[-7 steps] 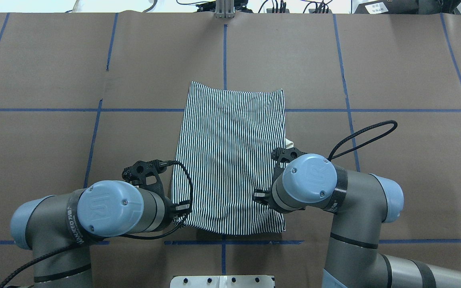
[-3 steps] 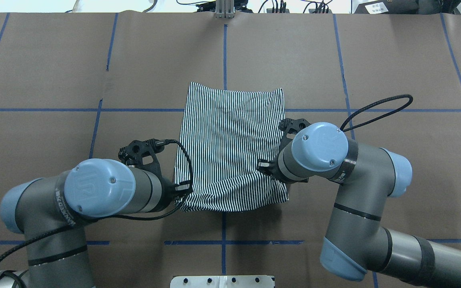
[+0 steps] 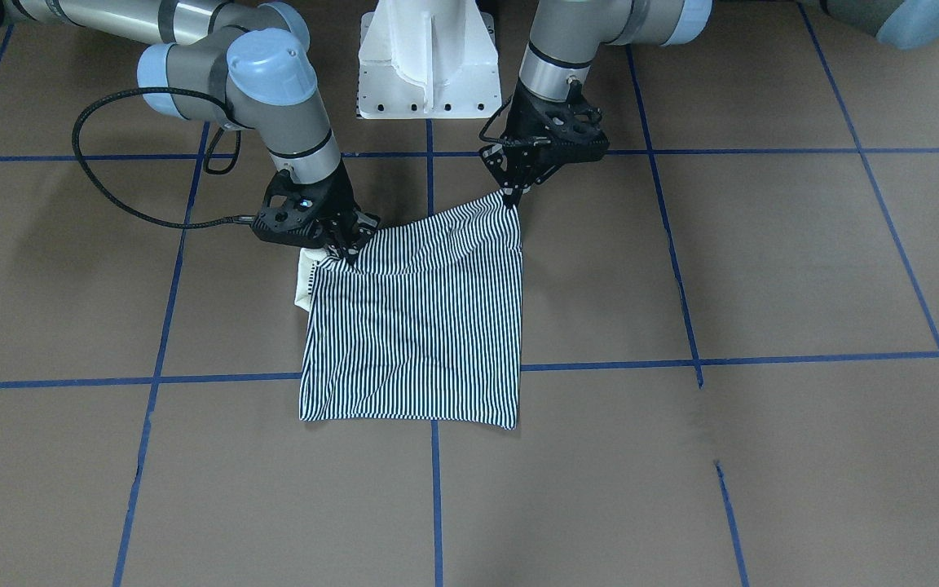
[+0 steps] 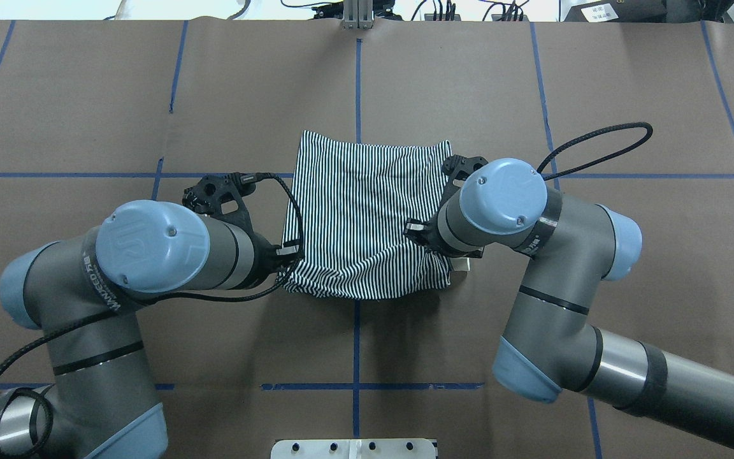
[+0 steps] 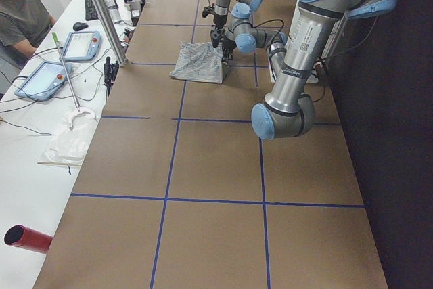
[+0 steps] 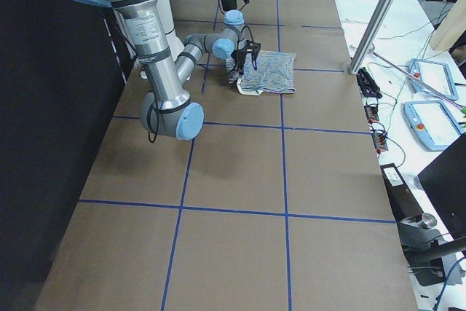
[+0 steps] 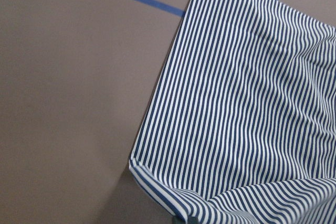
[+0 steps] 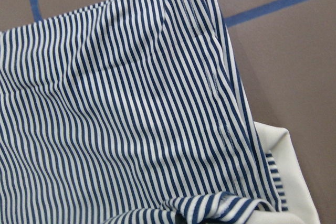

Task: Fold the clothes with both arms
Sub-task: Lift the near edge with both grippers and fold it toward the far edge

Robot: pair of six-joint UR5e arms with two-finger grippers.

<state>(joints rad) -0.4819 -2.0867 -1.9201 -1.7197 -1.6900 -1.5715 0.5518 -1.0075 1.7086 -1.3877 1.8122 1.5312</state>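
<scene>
While lying at the middle of the brown table [image 3: 763, 269], just ahead of the robot's base, the striped polo shirt [image 3: 416, 342] is showing as a folded, nearly square panel. Its navy-and-white stripes and slightly longer side are running away from the robot. Its near edge is hanging lifted and sagging between two corners. The left gripper [image 3: 510, 198] is pinching one near corner and the right gripper [image 3: 346, 247] the other, both clamped on cloth. A cream collar [image 3: 303, 281] is peeking out beside the right gripper.
</scene>
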